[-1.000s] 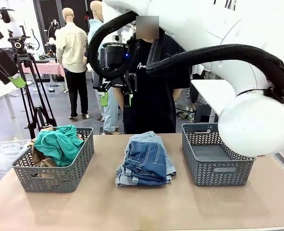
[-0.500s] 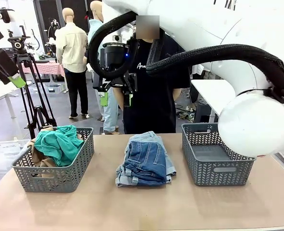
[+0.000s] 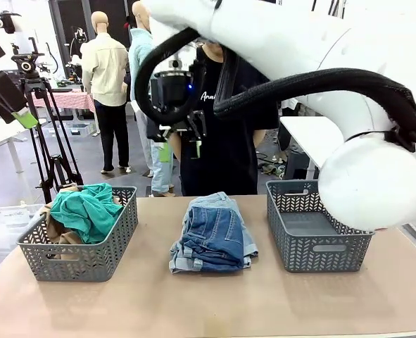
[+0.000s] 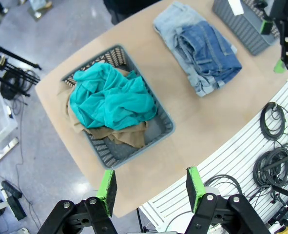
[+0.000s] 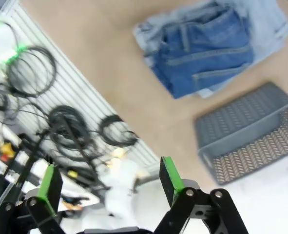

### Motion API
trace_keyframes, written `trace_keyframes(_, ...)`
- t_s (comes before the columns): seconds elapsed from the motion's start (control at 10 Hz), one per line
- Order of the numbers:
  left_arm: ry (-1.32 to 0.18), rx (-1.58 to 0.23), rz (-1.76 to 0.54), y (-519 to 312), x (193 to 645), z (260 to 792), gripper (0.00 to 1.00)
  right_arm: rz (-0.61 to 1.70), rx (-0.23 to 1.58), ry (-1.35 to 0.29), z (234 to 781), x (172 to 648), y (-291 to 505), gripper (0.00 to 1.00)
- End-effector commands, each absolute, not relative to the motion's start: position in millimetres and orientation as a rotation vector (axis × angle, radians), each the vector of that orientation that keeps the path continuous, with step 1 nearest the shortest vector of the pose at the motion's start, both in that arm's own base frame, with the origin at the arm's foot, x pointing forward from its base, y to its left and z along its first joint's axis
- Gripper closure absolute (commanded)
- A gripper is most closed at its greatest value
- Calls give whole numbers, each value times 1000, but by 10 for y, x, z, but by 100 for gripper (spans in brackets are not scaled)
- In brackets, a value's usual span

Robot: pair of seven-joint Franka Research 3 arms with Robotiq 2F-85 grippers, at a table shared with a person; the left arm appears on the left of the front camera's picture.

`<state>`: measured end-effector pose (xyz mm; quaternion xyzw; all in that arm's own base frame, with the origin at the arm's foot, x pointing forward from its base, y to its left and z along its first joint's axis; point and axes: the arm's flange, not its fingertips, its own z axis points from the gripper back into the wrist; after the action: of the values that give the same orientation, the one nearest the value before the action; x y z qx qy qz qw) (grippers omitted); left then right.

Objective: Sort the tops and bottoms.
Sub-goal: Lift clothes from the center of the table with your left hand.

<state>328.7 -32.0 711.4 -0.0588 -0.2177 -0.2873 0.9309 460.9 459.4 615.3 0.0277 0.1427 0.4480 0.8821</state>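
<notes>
Front view: right gripper (image 3: 181, 149) repositioned rightward, high above the bottoms (image 3: 213, 236), presumably for pick-up.
Its fingers and those of the left gripper (image 4: 151, 183) are held apart, empty.

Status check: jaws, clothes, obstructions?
Both jaws open, nothing held: left gripper, right gripper. Tops in left basket; denim shorts stacked mid-table. Nothing blocks the shorts.

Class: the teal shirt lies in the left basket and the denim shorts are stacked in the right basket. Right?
No: the front view shows the denim shorts stacked on the table, outside the right basket. The teal shirt is in the left basket.
</notes>
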Motion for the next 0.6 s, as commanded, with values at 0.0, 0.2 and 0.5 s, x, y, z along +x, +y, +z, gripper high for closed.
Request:
trace_keyframes(0.0, -443, -121, -589, -316, 3275, 7121, 25, 989, -42, 271, 6049, 4465, 4359, 0)
trace_keyframes(0.2, -443, -121, -589, -316, 3275, 7121, 25, 946, -122, 291, 6080, 4388, 4196, 0)
trace_keyframes(0.5, -443, -121, -589, -316, 3275, 7121, 25, 866, -98, 380, 6157, 3934, 3666, 0)
